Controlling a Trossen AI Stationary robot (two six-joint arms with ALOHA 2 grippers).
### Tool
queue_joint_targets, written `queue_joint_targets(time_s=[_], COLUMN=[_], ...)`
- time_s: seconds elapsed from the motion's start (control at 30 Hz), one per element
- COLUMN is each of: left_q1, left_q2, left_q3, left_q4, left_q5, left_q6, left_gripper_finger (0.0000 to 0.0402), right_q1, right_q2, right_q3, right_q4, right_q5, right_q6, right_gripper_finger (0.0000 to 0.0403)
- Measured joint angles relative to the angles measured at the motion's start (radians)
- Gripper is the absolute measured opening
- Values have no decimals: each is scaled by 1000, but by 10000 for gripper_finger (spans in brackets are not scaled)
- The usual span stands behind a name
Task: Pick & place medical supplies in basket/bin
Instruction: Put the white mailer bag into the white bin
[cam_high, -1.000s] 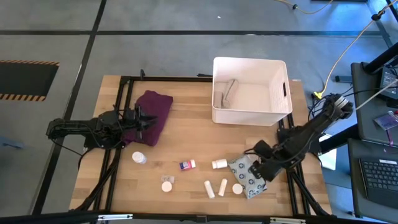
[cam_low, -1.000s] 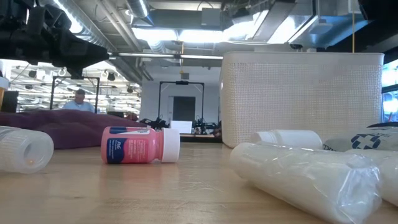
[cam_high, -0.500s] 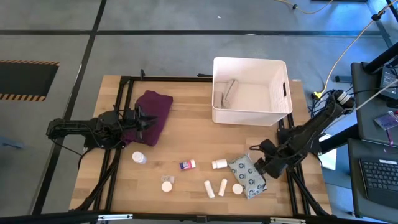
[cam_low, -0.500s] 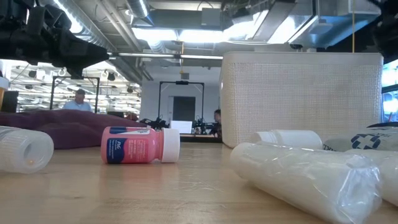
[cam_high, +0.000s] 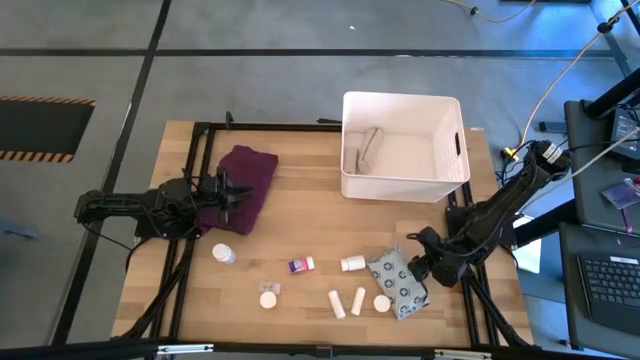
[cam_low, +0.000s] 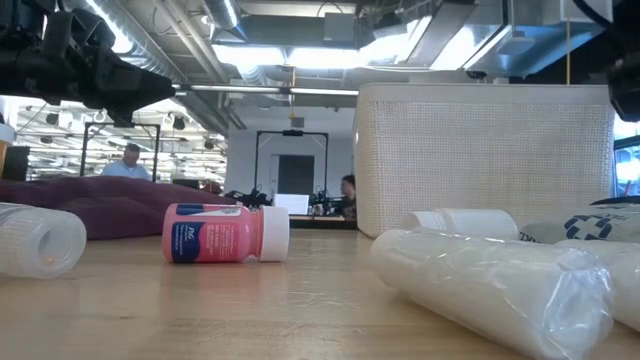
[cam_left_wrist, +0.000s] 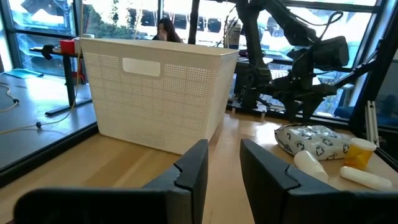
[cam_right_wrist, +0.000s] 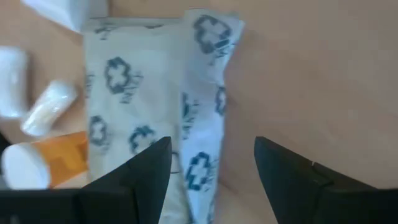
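The white tub (cam_high: 403, 146) stands at the table's far right, with a grey item (cam_high: 367, 147) inside. The grey patterned pouch (cam_high: 397, 283) lies flat near the front right; it also shows in the right wrist view (cam_right_wrist: 155, 118). My right gripper (cam_high: 420, 262) is open just above the pouch's right edge, its fingers (cam_right_wrist: 283, 168) pointing down on either side of a fold, touching nothing I can see. Small white bottles, tubes and round containers lie along the front, among them a pink bottle (cam_high: 301, 265). My left gripper (cam_high: 222, 192) waits over the purple cloth (cam_high: 243, 183), slightly open and empty.
Beside the pouch lie an orange bottle with a white cap (cam_right_wrist: 43, 165) and a white roll (cam_right_wrist: 50, 106). Two tubes (cam_high: 347, 300) and round containers (cam_high: 382, 303) (cam_high: 268, 298) lie near the front edge, and a bottle (cam_high: 223, 254) at the left. People show in the room beyond.
My right gripper has drawn back a little toward the table's right edge, so that more of the pouch shows. The pouch lies where it was.
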Motion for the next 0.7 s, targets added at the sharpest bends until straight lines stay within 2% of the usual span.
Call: queue_joint_targets(time_s=[0.33, 0.47, 0.7], left_q1=[0, 0, 0], left_q2=[0, 0, 0], left_q3=[0, 0, 0], left_q4=[-2, -2, -3], left_q5=[0, 1, 4], left_q6=[1, 1, 3], left_gripper_finger=[88, 88, 88], right_q1=[0, -1, -1], right_q2=[21, 75, 186], right_q3=[-1, -1, 4], right_q4=[52, 69, 233], right_q5=[-40, -71, -66], right_q6=[9, 9, 4], right_gripper_finger=[232, 232, 232])
